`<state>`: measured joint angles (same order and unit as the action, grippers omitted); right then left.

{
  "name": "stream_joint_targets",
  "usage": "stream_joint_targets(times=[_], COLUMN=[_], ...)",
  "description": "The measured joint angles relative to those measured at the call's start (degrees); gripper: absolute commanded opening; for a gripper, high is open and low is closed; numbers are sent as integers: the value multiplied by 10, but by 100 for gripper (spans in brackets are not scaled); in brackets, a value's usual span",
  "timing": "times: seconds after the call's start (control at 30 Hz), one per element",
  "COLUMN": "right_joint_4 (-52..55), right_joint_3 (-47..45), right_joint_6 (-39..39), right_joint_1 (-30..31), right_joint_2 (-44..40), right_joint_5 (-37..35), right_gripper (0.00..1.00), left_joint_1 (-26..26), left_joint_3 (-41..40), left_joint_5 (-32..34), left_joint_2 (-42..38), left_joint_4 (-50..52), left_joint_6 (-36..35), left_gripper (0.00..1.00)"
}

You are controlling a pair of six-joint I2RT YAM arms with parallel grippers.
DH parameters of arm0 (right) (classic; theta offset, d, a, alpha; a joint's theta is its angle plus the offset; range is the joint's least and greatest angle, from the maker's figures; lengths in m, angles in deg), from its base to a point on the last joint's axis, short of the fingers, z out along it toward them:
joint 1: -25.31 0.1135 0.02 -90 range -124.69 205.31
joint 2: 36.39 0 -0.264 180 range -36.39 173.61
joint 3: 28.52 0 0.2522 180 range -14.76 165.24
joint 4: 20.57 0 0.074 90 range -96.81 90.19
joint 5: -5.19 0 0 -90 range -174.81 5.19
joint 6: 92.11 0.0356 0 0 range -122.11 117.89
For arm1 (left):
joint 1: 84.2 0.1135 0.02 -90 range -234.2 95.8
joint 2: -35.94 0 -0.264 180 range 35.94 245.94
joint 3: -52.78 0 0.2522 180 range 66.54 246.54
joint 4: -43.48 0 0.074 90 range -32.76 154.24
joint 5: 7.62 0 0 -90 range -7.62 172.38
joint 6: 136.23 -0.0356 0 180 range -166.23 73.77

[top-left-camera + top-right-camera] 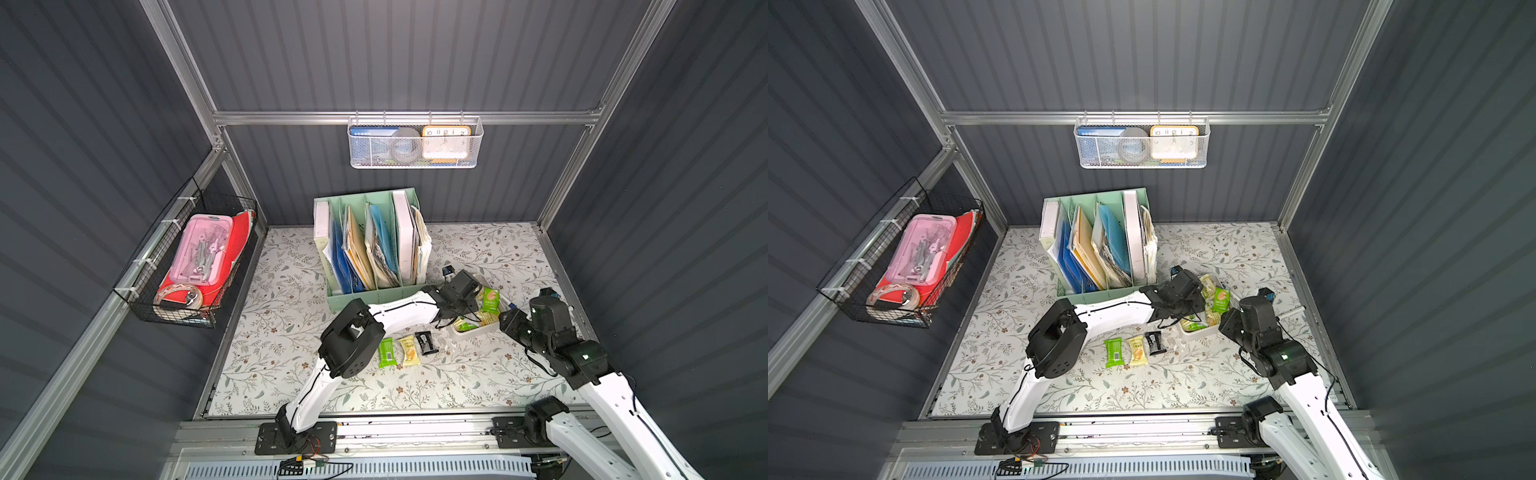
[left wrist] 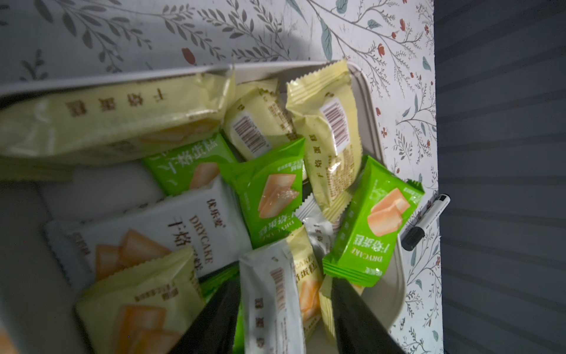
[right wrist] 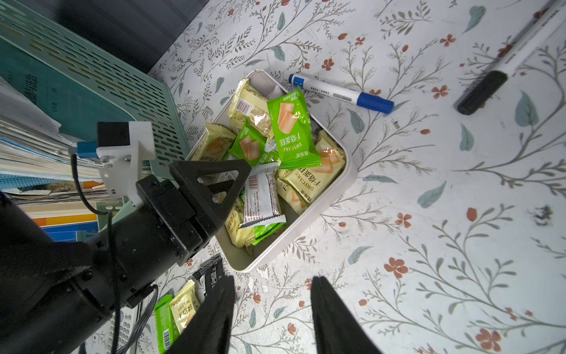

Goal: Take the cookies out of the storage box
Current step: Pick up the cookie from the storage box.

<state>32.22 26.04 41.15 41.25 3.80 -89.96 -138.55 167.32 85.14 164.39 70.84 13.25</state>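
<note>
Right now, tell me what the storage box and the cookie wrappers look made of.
The storage box: seemingly moulded plastic, matte white-grey, with smooth rounded corners. The cookie wrappers: thin glossy plastic film, probably; they crinkle, catch highlights and have serrated sealed ends.

- Mint green file organiser point(image 1: 357, 296), full of folders, stands on the floral worktop point(image 1: 457, 374).
- White mesh basket point(image 1: 374, 156) hangs on the back wall, clock point(image 1: 446, 142) inside.
- Blue-capped marker point(image 3: 340, 93) and black-capped marker point(image 3: 502, 64) lie apart.
</note>
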Motion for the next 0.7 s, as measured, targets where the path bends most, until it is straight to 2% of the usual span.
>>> stream_joint_targets(times=[0.1,0.5,0.7], right_joint_4=[-1,-2,-2], right_joint_3=[-2,-7,-7], right_joint_6=[4,9,10], right_joint_1=[0,-1,-1], right_joint_2=[0,-3,-5], right_joint_5=[2,7,9], right_gripper=[46,46,46], left_joint_1=[0,0,0], left_joint_3=[0,0,0], left_joint_5=[-5,-23,-30], left_joint_2=[0,13,14], left_joint_4=[0,-1,-2], left_joint_6=[1,2,4], left_gripper=[56,54,45])
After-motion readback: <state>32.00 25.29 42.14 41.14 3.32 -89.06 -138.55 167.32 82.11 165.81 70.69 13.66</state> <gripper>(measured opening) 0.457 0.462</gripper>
